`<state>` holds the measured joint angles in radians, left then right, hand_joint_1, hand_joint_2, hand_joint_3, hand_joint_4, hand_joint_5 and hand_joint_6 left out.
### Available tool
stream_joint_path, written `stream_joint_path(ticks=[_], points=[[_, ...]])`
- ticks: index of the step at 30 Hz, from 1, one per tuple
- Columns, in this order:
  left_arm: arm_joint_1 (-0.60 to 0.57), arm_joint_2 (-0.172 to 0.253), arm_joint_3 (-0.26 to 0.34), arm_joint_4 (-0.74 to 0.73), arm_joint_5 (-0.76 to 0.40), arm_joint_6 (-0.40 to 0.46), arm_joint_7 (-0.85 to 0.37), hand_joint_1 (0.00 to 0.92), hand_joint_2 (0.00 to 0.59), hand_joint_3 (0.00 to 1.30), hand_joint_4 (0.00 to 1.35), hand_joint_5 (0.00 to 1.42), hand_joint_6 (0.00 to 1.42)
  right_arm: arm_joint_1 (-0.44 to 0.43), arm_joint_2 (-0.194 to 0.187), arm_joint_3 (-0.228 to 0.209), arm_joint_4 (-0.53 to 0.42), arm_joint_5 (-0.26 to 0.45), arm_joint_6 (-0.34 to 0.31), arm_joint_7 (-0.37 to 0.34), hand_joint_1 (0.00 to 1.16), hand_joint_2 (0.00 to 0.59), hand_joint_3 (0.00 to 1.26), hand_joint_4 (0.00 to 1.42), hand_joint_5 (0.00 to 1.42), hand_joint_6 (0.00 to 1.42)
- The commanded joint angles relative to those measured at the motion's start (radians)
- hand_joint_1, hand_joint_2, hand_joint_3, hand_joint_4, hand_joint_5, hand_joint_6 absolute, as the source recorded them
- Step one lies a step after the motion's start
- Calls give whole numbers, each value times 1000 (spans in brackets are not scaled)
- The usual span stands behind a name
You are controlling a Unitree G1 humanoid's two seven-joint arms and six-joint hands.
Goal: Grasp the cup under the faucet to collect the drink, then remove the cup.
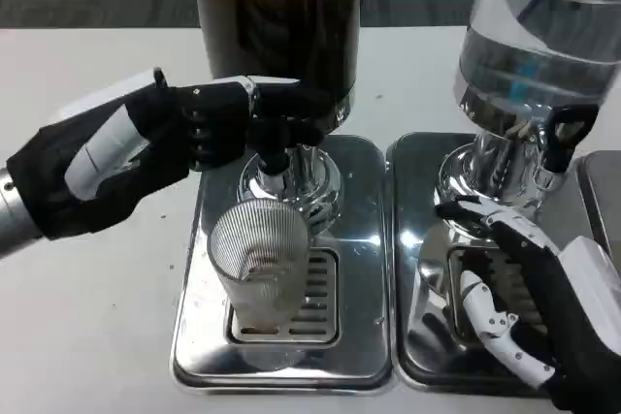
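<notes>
A clear ribbed cup (260, 264) stands upright on the grate of the left drip tray (361, 269), directly below the faucet (275, 160) of the dark drink dispenser (277, 16). My left hand (189, 133) reaches in from the left, and its fingers are closed around the black faucet lever (291, 111) above the cup. It does not touch the cup. My right hand (524, 288) hovers over the right drip tray (425, 269) with fingers spread, holding nothing, a tray's width from the cup. The cup's bottom looks faintly brown.
A second dispenser (539, 36) with clear liquid stands at the back right, its black-handled tap (568, 128) just above my right hand. The two steel trays sit side by side. Bare white table (97, 317) lies to the left of the trays.
</notes>
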<state>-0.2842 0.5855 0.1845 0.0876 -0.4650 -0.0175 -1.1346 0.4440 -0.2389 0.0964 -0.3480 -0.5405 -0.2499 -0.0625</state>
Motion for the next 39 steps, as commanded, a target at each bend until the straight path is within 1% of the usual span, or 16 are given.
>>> stream_joint_path(ticks=[1,5,14,26,31,39], points=[[15,18,5,-17,19,-41,5,0,26,236,130,167,90,-1,-6,-10,4,11,7,4,394,586,295,174,134,164],[26,20,1,-25,43,-93,17,0,28,236,130,163,90,-5,-7,-14,4,14,10,8,394,586,295,179,134,163],[36,11,-6,-34,45,-131,20,0,28,237,128,160,90,-11,-11,-21,7,23,12,13,394,586,295,186,134,163],[50,-2,-11,-55,8,-115,10,0,41,237,127,169,90,-25,-16,-24,7,28,24,20,394,586,295,186,134,163],[63,-3,-18,-71,12,-122,10,0,42,237,129,170,90,-26,-17,-24,6,28,27,24,394,586,295,186,134,163],[87,6,-36,-99,76,-212,29,0,43,237,128,170,90,-27,-22,-29,3,34,29,34,394,586,295,186,134,163]])
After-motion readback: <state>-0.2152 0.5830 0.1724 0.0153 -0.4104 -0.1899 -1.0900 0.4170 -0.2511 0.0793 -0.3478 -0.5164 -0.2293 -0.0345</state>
